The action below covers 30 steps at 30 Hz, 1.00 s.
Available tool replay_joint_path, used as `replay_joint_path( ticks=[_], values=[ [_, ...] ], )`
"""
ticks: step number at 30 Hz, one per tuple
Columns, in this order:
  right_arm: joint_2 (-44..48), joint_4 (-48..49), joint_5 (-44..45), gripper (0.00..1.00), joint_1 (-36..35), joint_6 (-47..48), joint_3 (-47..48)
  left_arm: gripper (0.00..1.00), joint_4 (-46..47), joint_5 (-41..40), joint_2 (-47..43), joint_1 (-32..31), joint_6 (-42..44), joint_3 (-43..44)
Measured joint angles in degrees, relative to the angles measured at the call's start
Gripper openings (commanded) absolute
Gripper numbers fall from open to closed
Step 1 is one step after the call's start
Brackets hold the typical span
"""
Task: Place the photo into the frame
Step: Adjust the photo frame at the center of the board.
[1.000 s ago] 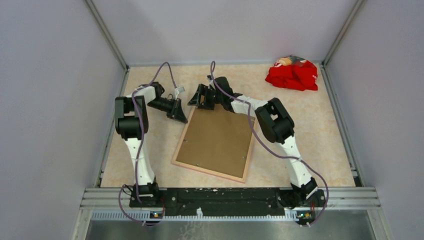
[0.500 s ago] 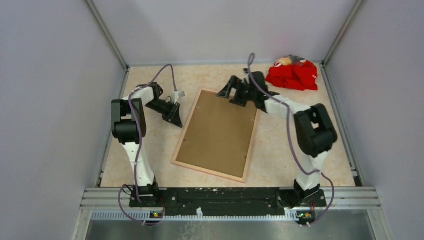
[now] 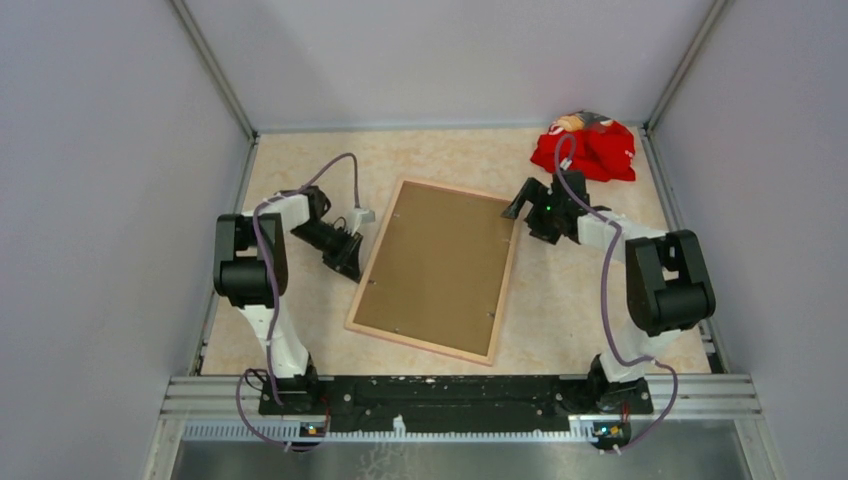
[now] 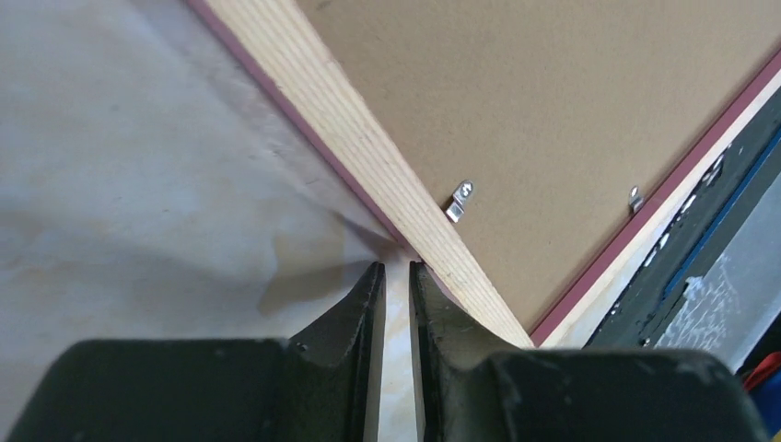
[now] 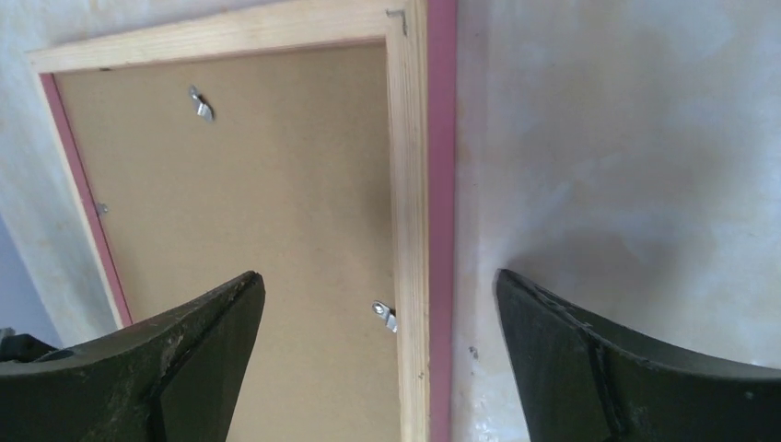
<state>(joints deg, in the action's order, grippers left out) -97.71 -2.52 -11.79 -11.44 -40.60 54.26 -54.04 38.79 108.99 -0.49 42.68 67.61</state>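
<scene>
Pale wood frame (image 3: 433, 270) flat and back-up at centre of the top view, brown board (image 3: 437, 262) seated inside, small metal tabs (image 4: 460, 200) along its inner edge. Photo not visible anywhere. Left gripper (image 3: 347, 262) at the frame's left edge, jaws nearly closed with a thin gap, holding nothing. Right gripper (image 3: 528, 213) at the upper right corner, spread wide, empty. Red cloth (image 3: 588, 148) bunched at upper right.

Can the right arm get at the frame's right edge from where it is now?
Probably yes. The right hand is wide open beside the far right corner of the frame, and in its wrist view the fingers straddle that wooden edge with nothing between. The frame lies face down, brown backing board up.
</scene>
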Motion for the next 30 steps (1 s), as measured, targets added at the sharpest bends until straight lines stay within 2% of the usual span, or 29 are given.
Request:
replay_joint_path(
  ticks=[4,7,17,23,25,27,30],
  values=[
    [-4.24,3.15,-3.06,0.93,-0.33,-0.59,2.16,0.22,0.87,-1.14,-2.27,-2.40,0.96,-2.78],
    [-8.41,2.86,-3.21,0.93,-1.22,-0.74,7.45,0.23,1.03,-2.01,-3.52,-5.38,1.03,-4.55],
    [-30.34,-4.42,-2.23,0.94,-12.13,1.33,40.85,0.28,-2.45,-2.60,-3.28,-19.04,-2.43,-6.62],
    [-40.02,-9.97,-3.39,0.98,-17.51,3.61,57.77,0.40,-6.38,-1.14,-1.38,-25.14,-4.20,-6.67],
    [-40.46,-11.13,-3.72,0.99,-18.12,4.42,59.19,0.45,-7.37,-0.66,-1.36,-25.79,-4.00,-6.67],
    [-40.41,-12.94,-4.15,0.99,-18.05,5.09,60.08,0.58,-7.96,0.02,-1.38,-25.68,-3.43,-6.67],
    [-39.63,-15.93,-4.74,0.99,-17.35,5.97,60.26,0.61,-9.88,1.55,-2.34,-24.92,-1.20,-6.67]
  ],
)
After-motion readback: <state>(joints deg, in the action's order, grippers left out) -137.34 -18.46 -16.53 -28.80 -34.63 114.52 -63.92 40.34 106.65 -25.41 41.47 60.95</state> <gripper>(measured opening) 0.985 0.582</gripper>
